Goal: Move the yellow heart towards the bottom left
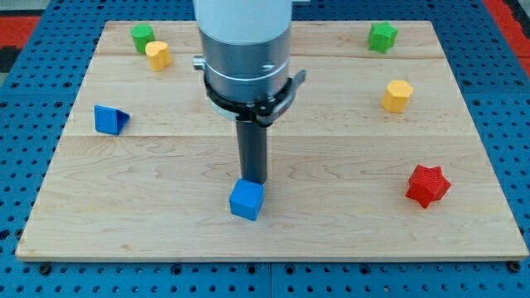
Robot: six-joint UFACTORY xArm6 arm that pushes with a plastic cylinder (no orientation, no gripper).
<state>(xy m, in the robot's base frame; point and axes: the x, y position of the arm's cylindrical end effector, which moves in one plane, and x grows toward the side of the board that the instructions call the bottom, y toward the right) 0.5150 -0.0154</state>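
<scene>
The yellow heart (158, 55) lies near the view's top left of the wooden board (331, 232), touching or almost touching a green block (142, 36) just above and left of it. My tip (253, 180) is near the board's bottom middle, right at the top edge of a blue cube (247, 199). The tip is far from the yellow heart, well below and to the right of it. The wide grey arm body hides part of the board's top middle.
A blue triangular block (110, 119) lies at the left. A green star (382, 36) is at the top right, a yellow pentagon-like block (397, 95) below it, and a red star (427, 185) at the lower right.
</scene>
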